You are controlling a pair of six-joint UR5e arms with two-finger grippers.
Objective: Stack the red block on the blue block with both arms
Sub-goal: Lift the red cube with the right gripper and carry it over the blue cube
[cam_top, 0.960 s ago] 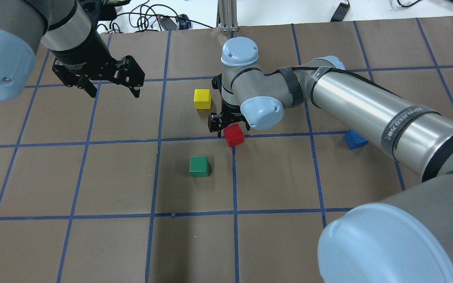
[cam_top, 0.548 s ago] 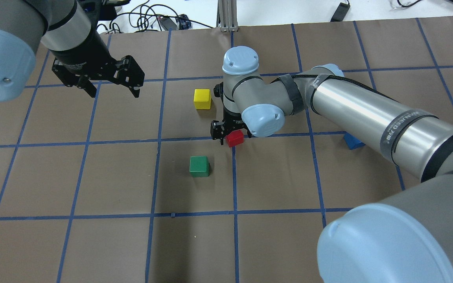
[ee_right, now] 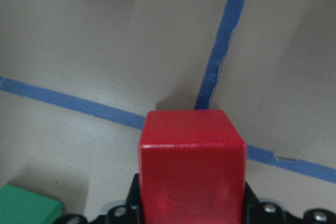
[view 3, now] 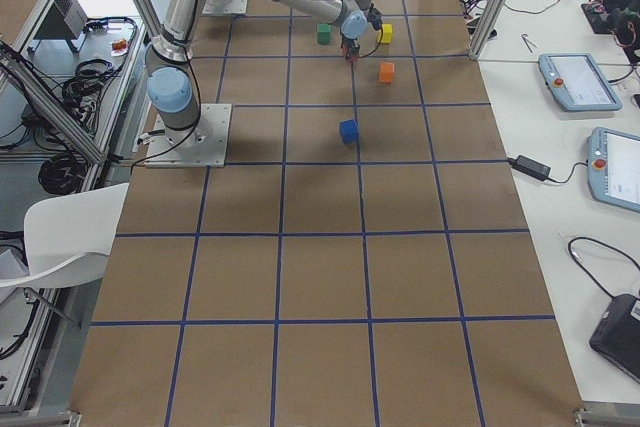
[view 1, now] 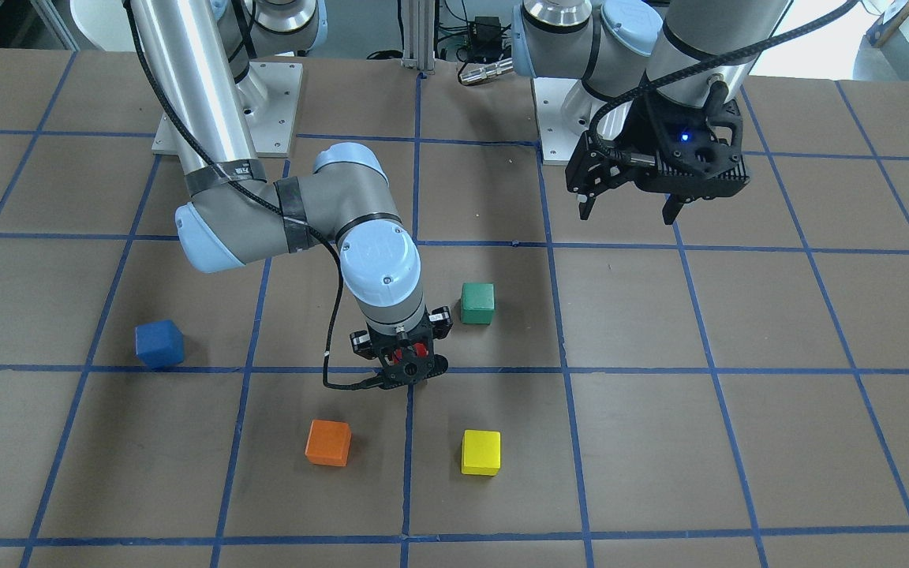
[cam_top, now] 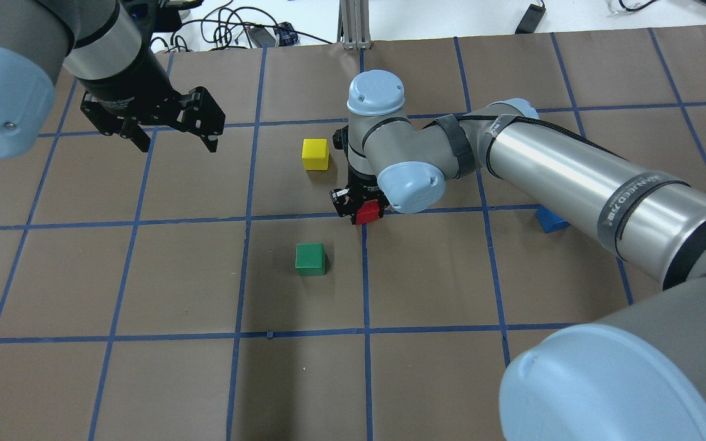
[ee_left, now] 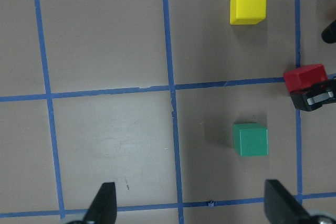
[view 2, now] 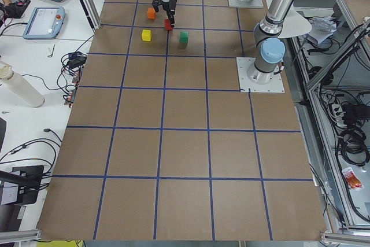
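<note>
My right fingers (cam_top: pixel 344 206) clench the small matte red cube (cam_top: pixel 367 212), bound for the matte blue cube (view 1: pixel 159 344); my left fingers (ee_left: pixel 103 206) hang spread.

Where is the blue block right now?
In the front-facing view the blue block sits at the left, the robot's right side, with the orange block nearest.

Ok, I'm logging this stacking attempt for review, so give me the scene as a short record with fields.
right tool: shut on red block
left tool: open, empty, above table
blue block: on table, nothing on top, apart from both tools
others: green block, yellow block, orange block, all untouched
stack: not yet made
</note>
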